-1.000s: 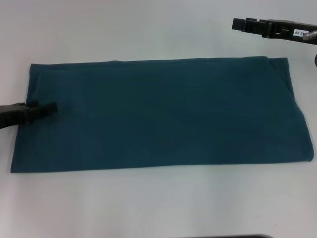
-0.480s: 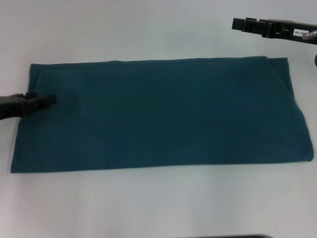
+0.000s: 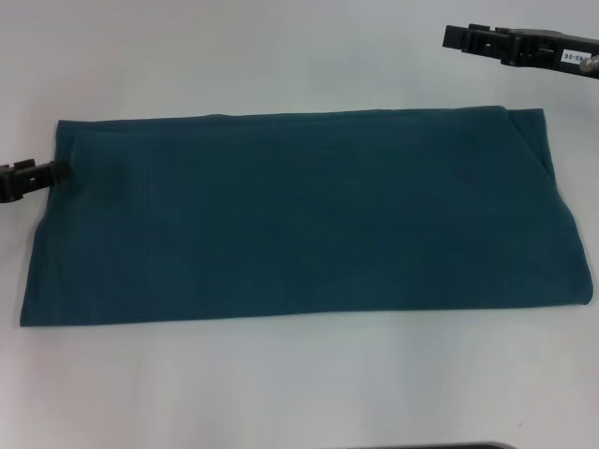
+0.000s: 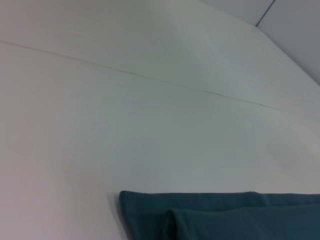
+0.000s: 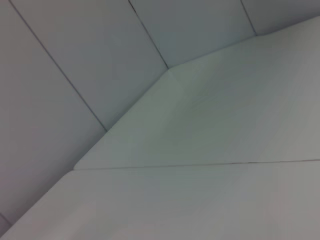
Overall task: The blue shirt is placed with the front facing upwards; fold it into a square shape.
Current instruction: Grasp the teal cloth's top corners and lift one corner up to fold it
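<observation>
The blue shirt (image 3: 299,220) lies flat as a long folded band, plain side up, across the white surface (image 3: 281,393), with the left claw (image 3: 58,172) at its left edge and the right claw (image 3: 454,37) beyond its far right corner, grip states I cannot tell.

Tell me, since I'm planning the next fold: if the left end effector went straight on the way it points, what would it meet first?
Probably the blue shirt. The left end effector sits at the shirt's left edge, pointing across it toward the robot's right. Its height above the cloth is unclear, so it might skim over it.
</observation>
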You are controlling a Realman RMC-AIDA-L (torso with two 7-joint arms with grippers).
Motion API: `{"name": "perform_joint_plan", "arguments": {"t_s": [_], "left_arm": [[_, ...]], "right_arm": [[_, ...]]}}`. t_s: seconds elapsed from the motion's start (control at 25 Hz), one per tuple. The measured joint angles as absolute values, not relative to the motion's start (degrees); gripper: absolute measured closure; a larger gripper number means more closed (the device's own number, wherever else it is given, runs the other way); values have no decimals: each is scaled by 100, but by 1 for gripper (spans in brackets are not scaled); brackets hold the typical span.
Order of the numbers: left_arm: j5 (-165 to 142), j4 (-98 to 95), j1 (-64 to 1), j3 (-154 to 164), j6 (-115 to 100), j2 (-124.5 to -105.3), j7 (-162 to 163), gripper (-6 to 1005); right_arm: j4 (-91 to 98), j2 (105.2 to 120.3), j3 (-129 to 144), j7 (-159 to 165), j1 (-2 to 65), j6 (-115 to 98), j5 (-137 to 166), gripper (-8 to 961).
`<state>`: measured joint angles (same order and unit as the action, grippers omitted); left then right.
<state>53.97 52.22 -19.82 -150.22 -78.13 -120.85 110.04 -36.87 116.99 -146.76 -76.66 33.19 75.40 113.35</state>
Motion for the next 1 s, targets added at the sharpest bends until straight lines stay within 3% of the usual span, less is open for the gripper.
{"name": "perform_joint_plan", "arguments": {"t_s": [0.36,0.8,1.0], "left_arm": [[5393,5229,-1977,-15029,-7949,-11968,11310,302],[5355,5230,-1975,-15027,-8110,-11859,11620,296],[5331,5219,-2005,-14978,-8112,-11825,11659,115]], "right_arm": [[-3683,11645,-14544,-7692,3270,7708,11465,375],[-3782,11536,-14347,-7791,3011,8078,11606,252],[-3786,11507,-14311,-7812,2977,8145,11719,194]]}}
